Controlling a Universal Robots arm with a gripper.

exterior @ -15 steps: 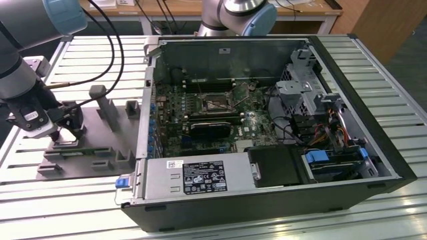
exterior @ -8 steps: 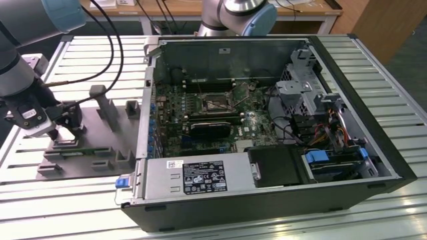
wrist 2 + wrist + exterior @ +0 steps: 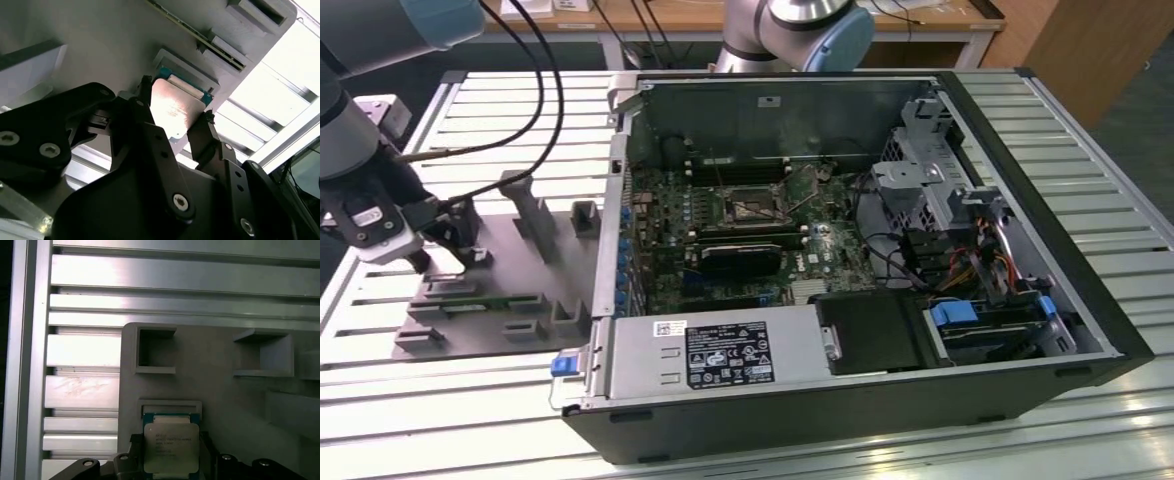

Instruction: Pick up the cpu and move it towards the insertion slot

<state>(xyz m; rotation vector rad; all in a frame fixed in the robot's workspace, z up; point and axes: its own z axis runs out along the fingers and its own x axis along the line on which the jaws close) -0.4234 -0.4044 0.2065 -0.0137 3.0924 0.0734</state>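
Black two-fingered end effector [image 3: 175, 102] nearest, fingers closed against opposite edges of small flat square cpu [image 3: 172, 107] with silvery-white metal top, seemingly gripping it. Both at grey plastic fixture plate [image 3: 215, 385] on slatted aluminium worktop [image 3: 85, 350]; lifted clear or not, impossible to tell. Square shiny-framed insertion slot [image 3: 750, 205] well apart toward the exterior view's right, inside open black computer case [image 3: 1061, 200].

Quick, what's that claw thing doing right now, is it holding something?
Gripper: closed on the cpu, one finger on each side of it, by the grey fixture plate.
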